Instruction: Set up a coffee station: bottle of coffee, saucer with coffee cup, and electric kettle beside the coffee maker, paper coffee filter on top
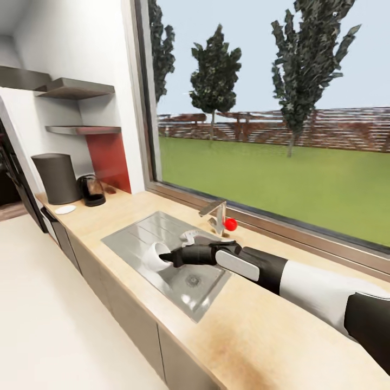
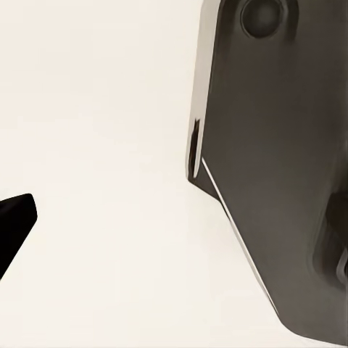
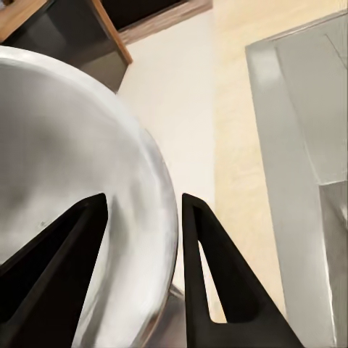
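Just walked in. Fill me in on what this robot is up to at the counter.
The right gripper holds the white coffee cup by its rim over the sink, one finger inside and one outside. Farther along the kitchen countertop, the coffee maker stands with the electric kettle beside it and the saucer in front. The saucer is bare, so the cup goes there next.

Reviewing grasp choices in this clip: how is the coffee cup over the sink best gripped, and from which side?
By its rim wall, one finger inside and one outside, as the right gripper appears to hold it now. The coffee cup lies tilted, mouth toward the right gripper, over the sink. Its thin open rim suits a pinch; the rounded body looks too wide. Its handle isn't clearly visible.
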You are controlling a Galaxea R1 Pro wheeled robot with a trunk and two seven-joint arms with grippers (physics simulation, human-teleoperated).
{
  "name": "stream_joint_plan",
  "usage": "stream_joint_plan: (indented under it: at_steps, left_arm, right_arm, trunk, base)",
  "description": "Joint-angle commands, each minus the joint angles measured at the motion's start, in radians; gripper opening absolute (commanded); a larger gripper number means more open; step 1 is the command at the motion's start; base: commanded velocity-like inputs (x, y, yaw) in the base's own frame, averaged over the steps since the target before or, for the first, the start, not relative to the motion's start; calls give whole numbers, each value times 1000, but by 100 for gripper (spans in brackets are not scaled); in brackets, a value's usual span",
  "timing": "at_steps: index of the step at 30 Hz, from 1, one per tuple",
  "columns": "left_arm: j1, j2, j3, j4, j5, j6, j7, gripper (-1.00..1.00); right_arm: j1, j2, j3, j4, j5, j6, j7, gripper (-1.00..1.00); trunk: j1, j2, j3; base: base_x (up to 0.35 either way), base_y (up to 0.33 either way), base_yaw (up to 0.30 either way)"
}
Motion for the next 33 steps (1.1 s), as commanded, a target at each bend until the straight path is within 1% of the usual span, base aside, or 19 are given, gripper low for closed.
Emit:
stream_joint_plan:
  at_steps: [1, 7, 20, 33]
  left_arm:
    - [0, 0, 9, -1, -8, -2, -5, 100]
    - [-4, 0, 9, -1, -7, -2, -5, 100]
    - [-6, 0, 9, -1, -6, -2, -5, 100]
    - [-6, 0, 9, -1, -6, -2, -5, 100]
  right_arm:
    - [-2, 0, 3, 0, -10, 2, 4, -100]
    - [-2, -1, 3, 0, -11, 2, 4, -100]
    - [-2, -2, 3, -2, -10, 2, 4, -100]
    - [-2, -2, 3, -2, -10, 2, 4, -100]
  trunk:
    - [1, -2, -2]
    - [1, -2, -5]
    - [1, -2, -5]
    - [1, -2, -5]
  base:
    - [179, 263, 273]
    - [134, 285, 238]
    - [121, 296, 32]
    - [138, 296, 259]
